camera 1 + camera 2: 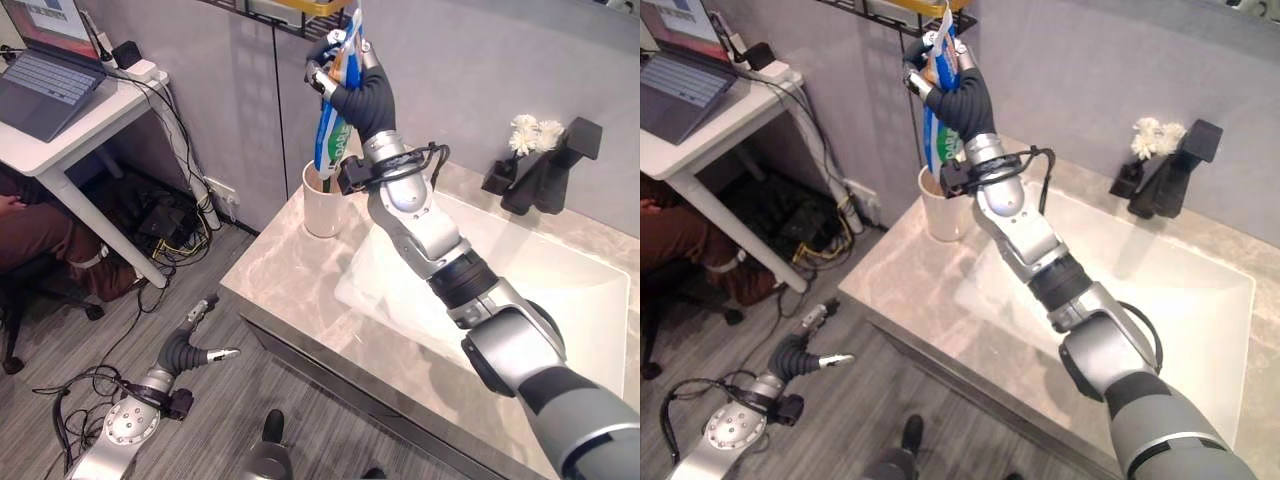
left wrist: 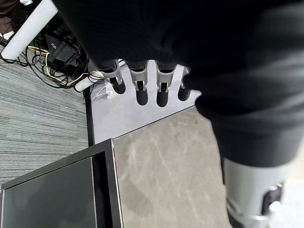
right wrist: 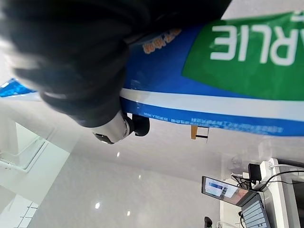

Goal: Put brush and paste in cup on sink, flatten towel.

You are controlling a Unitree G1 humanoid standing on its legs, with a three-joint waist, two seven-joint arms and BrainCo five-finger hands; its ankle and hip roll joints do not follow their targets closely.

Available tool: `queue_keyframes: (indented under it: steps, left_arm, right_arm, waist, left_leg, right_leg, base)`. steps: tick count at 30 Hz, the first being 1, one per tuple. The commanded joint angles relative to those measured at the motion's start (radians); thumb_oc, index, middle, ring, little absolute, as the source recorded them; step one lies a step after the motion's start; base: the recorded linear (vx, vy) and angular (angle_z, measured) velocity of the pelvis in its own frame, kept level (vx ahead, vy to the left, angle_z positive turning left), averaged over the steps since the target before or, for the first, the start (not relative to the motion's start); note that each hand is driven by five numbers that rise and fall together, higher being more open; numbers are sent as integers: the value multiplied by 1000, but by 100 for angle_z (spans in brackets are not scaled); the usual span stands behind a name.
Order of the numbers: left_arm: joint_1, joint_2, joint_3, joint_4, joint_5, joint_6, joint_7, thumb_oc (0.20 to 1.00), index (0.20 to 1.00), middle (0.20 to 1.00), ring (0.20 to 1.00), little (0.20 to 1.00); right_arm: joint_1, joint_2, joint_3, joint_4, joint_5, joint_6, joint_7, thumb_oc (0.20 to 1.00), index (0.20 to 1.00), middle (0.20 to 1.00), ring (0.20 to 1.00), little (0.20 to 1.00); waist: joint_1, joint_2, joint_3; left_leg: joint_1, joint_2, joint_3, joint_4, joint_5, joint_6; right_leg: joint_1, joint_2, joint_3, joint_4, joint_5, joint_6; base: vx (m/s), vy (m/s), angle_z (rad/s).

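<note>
My right hand [image 1: 357,92] is raised above the back left corner of the sink counter, shut on a blue, white and green toothpaste tube [image 1: 331,128]. The tube hangs almost upright, its lower end at the mouth of the white cup [image 1: 323,206] on the marble counter [image 1: 290,290]. The right wrist view shows the tube [image 3: 213,71] close up, pressed against that hand [image 3: 71,61]. My left hand [image 1: 196,343] is held out well above the floor in front of the counter, fingers [image 2: 142,88] straight and holding nothing.
A white basin [image 1: 560,290] sits in the counter, with a black tap [image 1: 545,165] and white flowers [image 1: 530,130] behind it. A black wire shelf [image 1: 290,15] hangs above the cup. At the left stands a white desk [image 1: 60,150] with a laptop [image 1: 50,80], cables beneath and a seated person's leg [image 1: 40,240].
</note>
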State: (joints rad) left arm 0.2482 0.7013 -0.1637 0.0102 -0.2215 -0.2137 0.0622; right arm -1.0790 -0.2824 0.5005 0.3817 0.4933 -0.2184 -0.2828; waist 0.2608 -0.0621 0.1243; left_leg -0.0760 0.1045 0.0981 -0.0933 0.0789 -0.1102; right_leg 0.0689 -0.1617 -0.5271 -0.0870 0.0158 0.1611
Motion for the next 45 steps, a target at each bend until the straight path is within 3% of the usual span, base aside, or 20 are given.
queue_keyframes:
  steps: [1,45]
  left_arm:
    - [12,60,23,-36,-20,-42,9,1000,1000,1000,1000,1000]
    - [34,57,54,-76,-42,-40,16,1000,1000,1000,1000,1000]
  right_arm:
    - [-74,-43,-25,-34,-41,-34,0,200,200,200,200,200]
    - [-13,5,-3,19,-68,-11,13,200,200,200,200,200]
  waist:
    - [3,-47,-16]
    - [17,-79,28]
  left_leg:
    - [-5,10,53,6,-3,6]
    - [-35,13,46,6,-1,9]
  right_leg:
    - [17,-120,48,0,116,63]
    - [-18,-108,61,0,123,60]
  base:
    - [0,0,0]
    - [0,0,0]
